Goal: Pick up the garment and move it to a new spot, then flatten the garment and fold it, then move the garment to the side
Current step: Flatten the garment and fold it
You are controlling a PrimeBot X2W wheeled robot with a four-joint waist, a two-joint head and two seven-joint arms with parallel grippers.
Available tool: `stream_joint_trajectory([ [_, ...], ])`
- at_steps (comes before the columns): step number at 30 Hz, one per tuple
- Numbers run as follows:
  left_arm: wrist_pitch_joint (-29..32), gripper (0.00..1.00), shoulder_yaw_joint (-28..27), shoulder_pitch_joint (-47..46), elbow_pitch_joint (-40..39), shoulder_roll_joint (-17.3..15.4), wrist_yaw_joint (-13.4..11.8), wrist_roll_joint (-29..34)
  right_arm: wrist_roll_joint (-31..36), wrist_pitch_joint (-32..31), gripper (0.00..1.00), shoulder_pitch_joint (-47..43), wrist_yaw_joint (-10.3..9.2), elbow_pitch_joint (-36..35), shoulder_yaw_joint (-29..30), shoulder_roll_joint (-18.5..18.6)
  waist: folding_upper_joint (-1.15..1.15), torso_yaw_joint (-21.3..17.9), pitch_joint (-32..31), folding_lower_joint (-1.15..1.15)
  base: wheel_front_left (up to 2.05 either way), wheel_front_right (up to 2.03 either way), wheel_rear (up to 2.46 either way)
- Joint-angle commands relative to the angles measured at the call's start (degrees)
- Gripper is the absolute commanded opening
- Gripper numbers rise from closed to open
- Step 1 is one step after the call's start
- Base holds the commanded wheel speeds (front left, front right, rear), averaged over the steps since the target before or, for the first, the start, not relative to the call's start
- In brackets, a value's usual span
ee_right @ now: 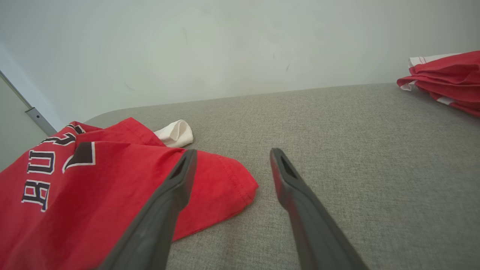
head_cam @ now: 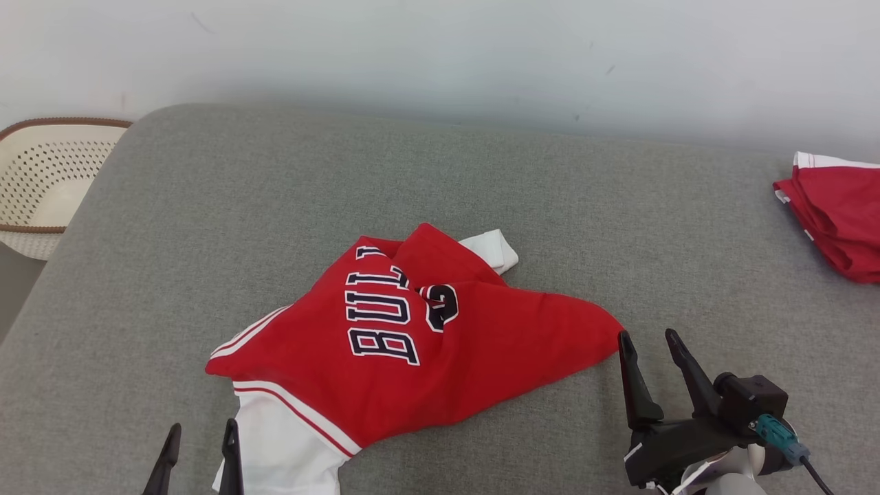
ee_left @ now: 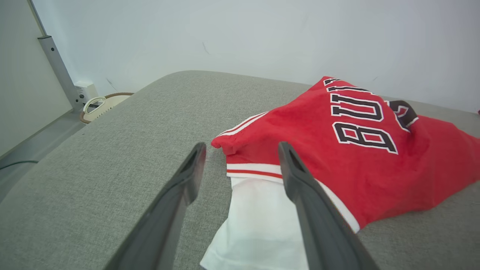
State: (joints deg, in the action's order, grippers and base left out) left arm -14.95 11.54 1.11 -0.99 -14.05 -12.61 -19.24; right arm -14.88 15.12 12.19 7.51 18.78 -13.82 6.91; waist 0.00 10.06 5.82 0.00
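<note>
Head view: crumpled jersey (head_cam: 426,344); left gripper (head_cam: 203,427) by its white sleeve, right gripper (head_cam: 648,337) beside its red corner, fingers all spread.

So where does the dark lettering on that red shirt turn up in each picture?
Head view: lettering at the centre, on the red shirt.
Left wrist view: lettering upper right.
Right wrist view: lettering at the far left.
Shared landmark: the grey table top under the shirt.
</note>
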Motion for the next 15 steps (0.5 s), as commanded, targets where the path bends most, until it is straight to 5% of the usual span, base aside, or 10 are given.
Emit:
stream_joint_trajectory([
  [1, -0.35, 1.00, -0.62, 0.77, -0.39, 0.25, 0.19, 0.49, -0.34, -0.02, 1.00, -0.09, -0.05, 0.28, -0.15, 0.41, 0.00, -0.10, -0.12, 0.00, 0.00, 0.00, 0.00],
  [7, 0.02, 1.00, 0.37, 2.33, 3.79, 0.29, 2.72, 0.58, -0.50, -0.02, 1.00, 0.19, -0.05, 0.89, -0.03, 0.58, 0.00, -0.07, -0.51, 0.00, 0.00, 0.00, 0.00],
  [15, -0.29, 1.00, -0.75, 1.37, 4.06, 1.09, 2.87, 0.20, -0.78, -0.02, 1.00, 1.00, -0.05, 2.51, -0.72, 1.20, 0.00, 0.69, -0.99, 0.00, 0.00, 0.00, 0.00],
])
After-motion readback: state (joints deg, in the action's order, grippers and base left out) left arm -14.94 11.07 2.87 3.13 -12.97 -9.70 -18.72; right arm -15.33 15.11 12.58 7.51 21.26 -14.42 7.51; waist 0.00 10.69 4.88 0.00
